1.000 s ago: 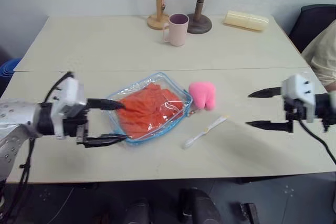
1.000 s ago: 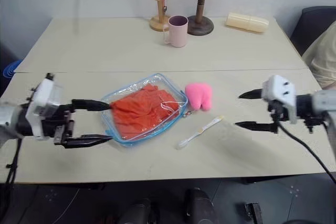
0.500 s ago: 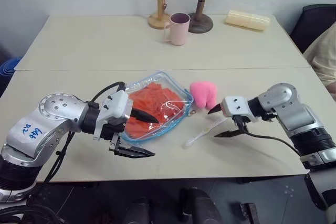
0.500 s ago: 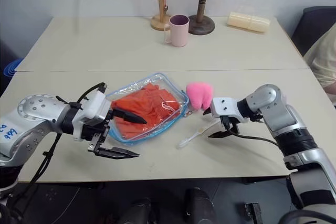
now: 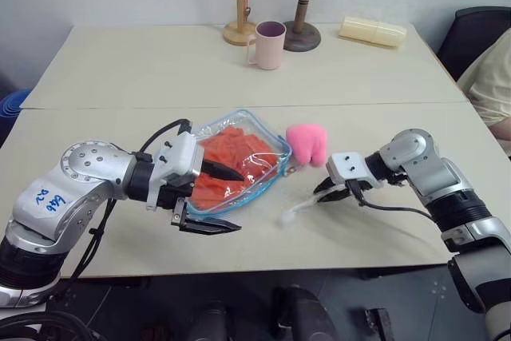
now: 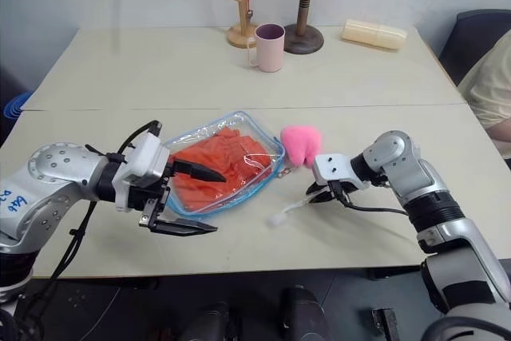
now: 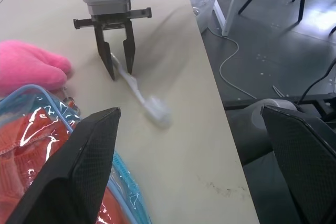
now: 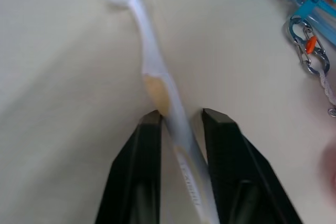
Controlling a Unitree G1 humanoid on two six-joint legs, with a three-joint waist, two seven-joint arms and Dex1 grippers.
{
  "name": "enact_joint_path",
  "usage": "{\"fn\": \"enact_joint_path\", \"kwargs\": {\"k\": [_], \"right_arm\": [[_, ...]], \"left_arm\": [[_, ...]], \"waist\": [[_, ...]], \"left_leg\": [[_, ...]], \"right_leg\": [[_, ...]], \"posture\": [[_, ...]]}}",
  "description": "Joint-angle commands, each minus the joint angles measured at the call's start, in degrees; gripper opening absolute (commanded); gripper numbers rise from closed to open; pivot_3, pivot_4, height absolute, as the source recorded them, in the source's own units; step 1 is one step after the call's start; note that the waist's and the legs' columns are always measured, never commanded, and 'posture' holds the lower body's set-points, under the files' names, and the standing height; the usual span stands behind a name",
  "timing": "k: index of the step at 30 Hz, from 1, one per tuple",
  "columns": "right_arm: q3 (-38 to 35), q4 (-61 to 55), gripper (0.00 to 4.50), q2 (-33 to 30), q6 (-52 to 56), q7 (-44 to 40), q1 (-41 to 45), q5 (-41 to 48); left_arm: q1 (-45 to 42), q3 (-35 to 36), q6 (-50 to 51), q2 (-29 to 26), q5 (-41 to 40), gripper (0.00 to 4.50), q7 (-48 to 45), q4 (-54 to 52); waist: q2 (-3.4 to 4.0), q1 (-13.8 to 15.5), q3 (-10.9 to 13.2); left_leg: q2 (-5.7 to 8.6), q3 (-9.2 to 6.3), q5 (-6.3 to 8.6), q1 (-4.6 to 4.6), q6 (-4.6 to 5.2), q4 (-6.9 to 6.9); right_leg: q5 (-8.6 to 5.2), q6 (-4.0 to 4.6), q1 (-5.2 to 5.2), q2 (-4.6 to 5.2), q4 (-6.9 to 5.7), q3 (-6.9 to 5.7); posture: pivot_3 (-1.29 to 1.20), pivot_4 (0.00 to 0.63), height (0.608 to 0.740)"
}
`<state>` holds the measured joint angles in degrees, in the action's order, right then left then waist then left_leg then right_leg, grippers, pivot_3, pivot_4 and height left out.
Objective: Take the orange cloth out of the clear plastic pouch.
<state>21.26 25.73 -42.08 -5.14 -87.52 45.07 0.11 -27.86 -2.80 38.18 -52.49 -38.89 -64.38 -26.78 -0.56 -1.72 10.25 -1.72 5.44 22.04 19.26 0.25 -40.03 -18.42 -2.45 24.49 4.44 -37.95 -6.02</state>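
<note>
The clear plastic pouch (image 5: 270, 167) with light blue trim lies flat on the table's near half, and the wrinkled orange cloth (image 5: 227, 148) is inside it. My left gripper (image 5: 238, 202) is open at the pouch's near left corner, with one finger over the pouch and the other above the table in front of it. My right gripper (image 5: 323, 192) is down on the table to the right of the pouch. It is closing on the handle of a white toothbrush (image 8: 152, 61). The left wrist view has its fingers (image 7: 128, 56) on either side of that handle.
A pink tooth-shaped plush (image 5: 308, 143) sits just right of the pouch, whose carabiner (image 8: 310, 51) lies beside the toothbrush. At the table's far edge stand a pink mug (image 5: 270, 44), a wooden peg stand (image 5: 239, 5), a dark stand (image 5: 303, 13) and a cream case (image 5: 374, 31). A person's sleeve (image 5: 489, 85) is at right.
My right gripper came down and left to the toothbrush and began closing around its handle. My left gripper moved right over the pouch's corner, then held still, staying open.
</note>
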Motion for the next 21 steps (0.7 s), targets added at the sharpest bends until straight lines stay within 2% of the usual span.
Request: {"fn": "enact_joint_path", "kwargs": {"k": [1,5,10,14,17,20,21], "right_arm": [[-1.76,-0.55,0.08,-2.04,0.55,-0.38,-3.08,0.35],[-7.03,-4.12,0.08,-5.77,2.79,4.12,-7.92,1.32],[-21.96,-9.41,0.08,-15.18,12.21,10.44,-18.42,7.4],[-37.01,-6.51,0.08,-21.75,15.4,16.0,-32.3,9.47],[-42.96,-4.58,0.08,-21.26,16.14,21.63,-39.51,9.19],[-45.64,-3.41,0.08,-18.65,17.47,26.05,-42.51,10.22],[-45.98,-3.2,0.43,-17.88,17.84,26.93,-42.87,10.63]], "left_arm": [[-0.56,1.64,-0.73,0.01,0.07,4.5,0.28,-1.27],[-1.37,1.46,-0.75,0.71,-0.12,4.5,0.71,-0.89],[-3.24,1.54,0.17,3.21,-1.74,4.5,1.58,-0.67],[-4.77,0.6,-0.68,5.66,-0.83,4.5,1.51,0.41],[-5.89,-0.21,-1.46,7.52,0.28,4.5,1.78,1.66],[-6.74,-0.85,-1.96,8.59,1.0,4.5,1.48,2.59],[-6.93,-1.0,-2.1,8.8,1.23,4.5,1.33,2.84]], "waist": [[0.0,0.17,0.0],[0.0,0.81,0.0],[0.01,2.74,0.01],[0.02,3.18,0.01],[0.01,2.88,0.01],[-0.01,1.7,0.03],[0.0,1.34,0.02]], "left_leg": [[0.0,-0.02,0.0,0.0,0.0,0.0],[0.03,-0.1,0.01,0.04,0.01,0.01],[0.11,-0.17,0.13,0.21,0.23,-0.02],[0.1,-0.21,0.15,0.36,0.27,0.04],[0.07,-0.16,0.15,0.31,0.27,0.04],[0.07,0.06,0.11,0.05,0.2,0.07],[0.07,0.08,0.09,-0.01,0.16,0.08]], "right_leg": [[0.0,0.0,0.0,0.0,0.0,-0.01],[0.0,0.0,-0.04,0.05,0.04,-0.07],[0.03,-0.05,-0.06,0.12,0.09,-0.15],[0.04,-0.08,-0.05,0.1,0.15,-0.27],[0.04,-0.08,-0.07,0.03,0.18,-0.28],[0.04,-0.08,-0.11,0.0,0.23,-0.07],[0.04,-0.08,-0.12,-0.01,0.2,-0.03]], "posture": [[0.0,0.15,0.74],[0.0,0.15,0.74],[0.0,0.15,0.74],[0.0,0.15,0.74],[0.0,0.15,0.74],[0.0,0.15,0.74],[0.0,0.15,0.74]]}}
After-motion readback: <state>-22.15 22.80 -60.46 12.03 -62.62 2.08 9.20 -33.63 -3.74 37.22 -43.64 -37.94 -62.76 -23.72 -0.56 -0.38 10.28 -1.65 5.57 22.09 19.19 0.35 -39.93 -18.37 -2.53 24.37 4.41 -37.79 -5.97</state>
